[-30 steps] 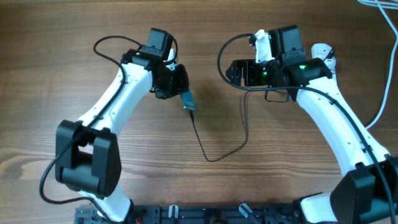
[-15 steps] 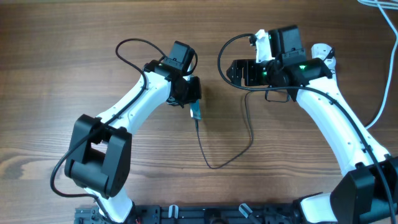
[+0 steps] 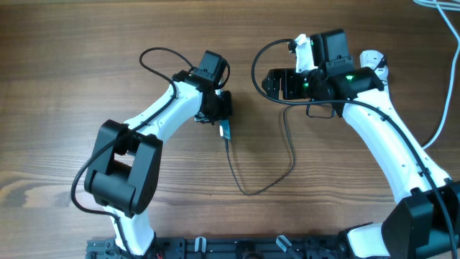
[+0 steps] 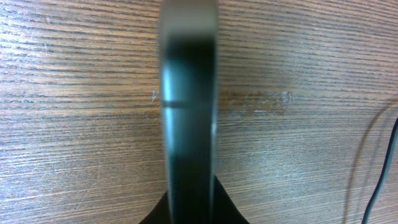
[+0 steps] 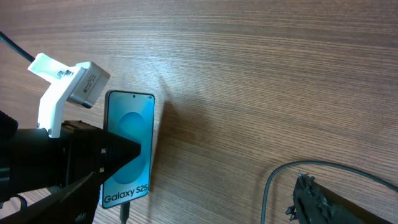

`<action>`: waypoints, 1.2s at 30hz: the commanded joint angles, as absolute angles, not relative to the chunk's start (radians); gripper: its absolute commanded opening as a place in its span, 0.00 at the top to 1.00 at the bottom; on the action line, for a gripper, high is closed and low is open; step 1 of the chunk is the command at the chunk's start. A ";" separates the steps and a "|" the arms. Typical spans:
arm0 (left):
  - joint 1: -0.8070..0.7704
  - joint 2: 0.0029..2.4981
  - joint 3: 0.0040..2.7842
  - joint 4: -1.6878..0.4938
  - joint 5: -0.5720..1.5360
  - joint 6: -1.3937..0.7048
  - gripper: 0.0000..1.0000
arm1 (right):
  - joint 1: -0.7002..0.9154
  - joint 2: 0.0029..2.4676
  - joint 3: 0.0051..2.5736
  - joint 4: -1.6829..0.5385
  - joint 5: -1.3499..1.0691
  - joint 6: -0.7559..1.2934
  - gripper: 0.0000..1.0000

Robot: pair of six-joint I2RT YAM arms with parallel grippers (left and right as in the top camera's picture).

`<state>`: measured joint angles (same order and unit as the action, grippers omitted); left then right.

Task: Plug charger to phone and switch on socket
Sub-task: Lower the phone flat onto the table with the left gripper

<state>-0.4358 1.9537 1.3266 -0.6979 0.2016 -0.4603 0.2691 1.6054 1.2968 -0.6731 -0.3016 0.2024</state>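
Note:
My left gripper [image 3: 215, 109] is starting to open on the phone [image 3: 226, 130] and holds it on edge above the table. In the left wrist view the phone [image 4: 186, 124] is a dark edge-on bar between the fingers. In the right wrist view its turquoise "Galaxy S25" screen [image 5: 130, 143] faces the camera, with the charger's connector [image 5: 124, 213] at its bottom end. The charger's black cable [image 3: 248, 191] loops down from the phone and back up toward my right gripper [image 3: 266, 83]. That gripper is open and empty, to the right of the phone. The socket shows behind the right arm, and the charger's plug is hidden.
A thicker white cable [image 3: 440, 128] runs down the table's right edge. The right arm's body [image 3: 381, 144] covers the right side of the table. One loop of black cable [image 5: 268, 186] lies by the right gripper's finger [image 5: 314, 199]. Bare wood [image 3: 72, 86] lies left of the left arm.
My left arm has swung to the right, carrying the phone, and has then nearly stopped. The cable loop has shifted right with it. The right arm has not moved.

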 commanded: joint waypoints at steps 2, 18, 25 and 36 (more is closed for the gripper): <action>-0.438 1.985 1.325 -0.686 0.188 -0.449 0.88 | 0.270 1.600 1.314 -0.671 -0.282 0.186 0.00; -0.438 1.985 1.325 -0.683 0.189 -0.449 0.76 | 0.270 1.600 1.314 -0.671 -0.282 0.186 0.00; -0.438 1.985 1.325 -0.683 0.189 -0.449 0.70 | 0.270 1.600 1.314 -0.671 -0.282 0.186 0.00; -0.438 1.985 1.325 -0.683 0.189 -0.449 0.66 | 0.270 1.600 1.314 -0.671 -0.282 0.186 0.00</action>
<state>-0.4358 1.9732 1.3266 -0.6876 0.2020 -0.4568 0.2691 1.6054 1.2968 -0.6731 -0.3016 0.2024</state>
